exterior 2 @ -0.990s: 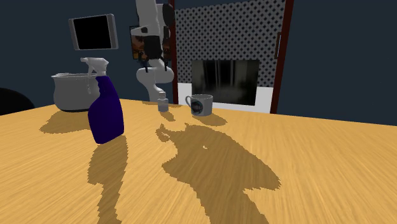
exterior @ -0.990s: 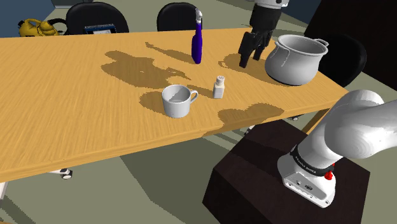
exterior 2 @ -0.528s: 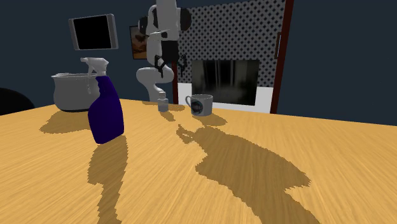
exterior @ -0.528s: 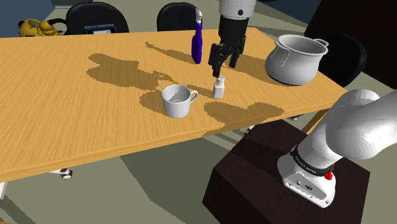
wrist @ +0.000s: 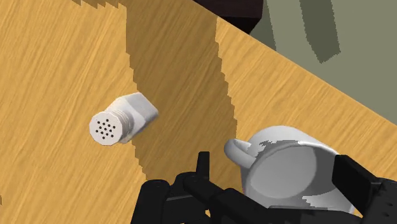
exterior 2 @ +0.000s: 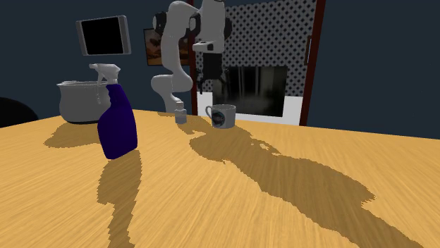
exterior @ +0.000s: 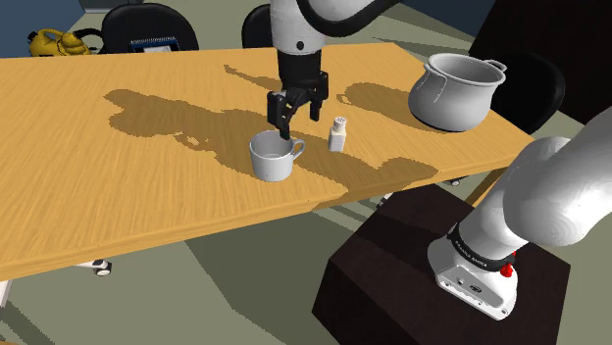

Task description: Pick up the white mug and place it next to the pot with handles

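A white mug (exterior: 275,156) stands upright on the wooden table (exterior: 118,167), its handle toward the small shaker (exterior: 337,133). My black gripper (exterior: 296,116) hangs open just above the mug's far rim, touching nothing. In the wrist view the mug (wrist: 292,175) lies below and between the spread fingers (wrist: 354,180), and the shaker (wrist: 121,121) stands off to one side. The grey pot with handles (exterior: 453,90) sits near the table's corner at the shoulder view's right. From the second exterior view the gripper (exterior 2: 210,86) hovers over the mug (exterior 2: 223,116), with the pot (exterior 2: 81,101) far left.
A dark blue spray bottle (exterior 2: 116,121) stands between the pot and the mug. A yellow kettle (exterior: 54,42) and dark chairs (exterior: 147,27) lie beyond the table's far side. The table's near edge (exterior: 324,201) runs just in front of the mug, with the stand (exterior: 412,265) below it.
The arm swung from beside the pot toward the shoulder view's left, passed the shaker, and now hangs over the mug. Its fingers stayed apart; the mug has not moved.
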Tool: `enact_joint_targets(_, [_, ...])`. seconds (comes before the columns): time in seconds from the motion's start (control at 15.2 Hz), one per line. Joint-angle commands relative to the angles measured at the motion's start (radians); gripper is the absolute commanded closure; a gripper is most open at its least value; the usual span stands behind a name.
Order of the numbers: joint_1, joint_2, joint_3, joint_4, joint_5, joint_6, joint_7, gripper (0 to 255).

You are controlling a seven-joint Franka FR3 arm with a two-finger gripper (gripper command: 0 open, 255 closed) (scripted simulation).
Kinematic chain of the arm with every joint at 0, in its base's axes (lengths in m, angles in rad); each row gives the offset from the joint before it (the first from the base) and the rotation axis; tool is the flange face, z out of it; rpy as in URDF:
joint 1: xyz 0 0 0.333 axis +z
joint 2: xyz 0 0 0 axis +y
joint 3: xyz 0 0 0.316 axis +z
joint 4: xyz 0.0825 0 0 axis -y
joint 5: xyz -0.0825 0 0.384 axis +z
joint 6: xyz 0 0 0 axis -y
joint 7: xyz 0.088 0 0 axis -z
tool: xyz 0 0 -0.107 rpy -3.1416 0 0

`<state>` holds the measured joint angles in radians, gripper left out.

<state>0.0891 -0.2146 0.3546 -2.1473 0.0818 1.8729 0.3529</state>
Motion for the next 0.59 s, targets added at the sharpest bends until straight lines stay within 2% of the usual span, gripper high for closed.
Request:
enact_joint_targets(0.0, [0.011, 0.073, 0.034, 0.053, -0.027, 0.007, 0.054, 0])
enact_joint_targets(0.4, [0.063, 0.327, 0.102, 0.261, -0.148, -0.005, 0.213, 0])
enact_joint_targets(0.53, [0.070, 0.342, 0.102, 0.261, -0.156, 0.006, 0.221, 0])
